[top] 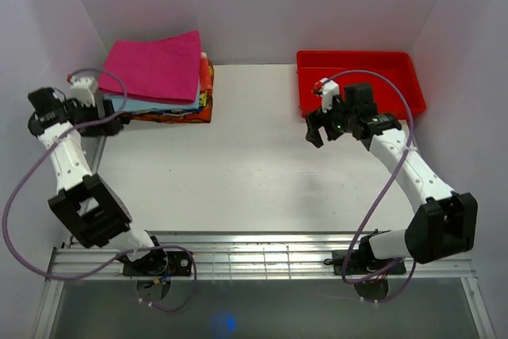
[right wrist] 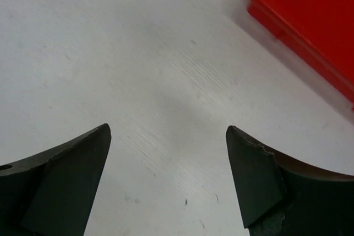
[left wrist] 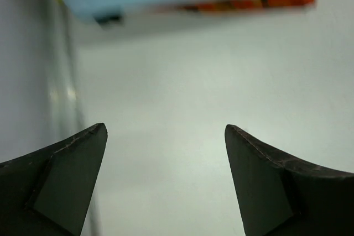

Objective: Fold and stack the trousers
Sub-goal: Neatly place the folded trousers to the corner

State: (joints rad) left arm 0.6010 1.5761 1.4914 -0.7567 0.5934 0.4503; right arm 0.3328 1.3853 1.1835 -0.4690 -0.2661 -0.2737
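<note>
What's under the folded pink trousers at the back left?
A light blue folded cloth shows directly beneath the trousers, and an orange patterned cloth under that, on the table. The trousers cover most of both, so further layers cannot be seen.

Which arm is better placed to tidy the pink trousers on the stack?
Left. The left gripper, open, sits beside the stack holding the trousers; the right gripper is open by the red tray.

Left arm (top: 67, 156), right arm (top: 413, 168): white links, black joints, looping purple cables (top: 8, 216), dark wedge-shaped claw fingers (left wrist: 66, 181).
</note>
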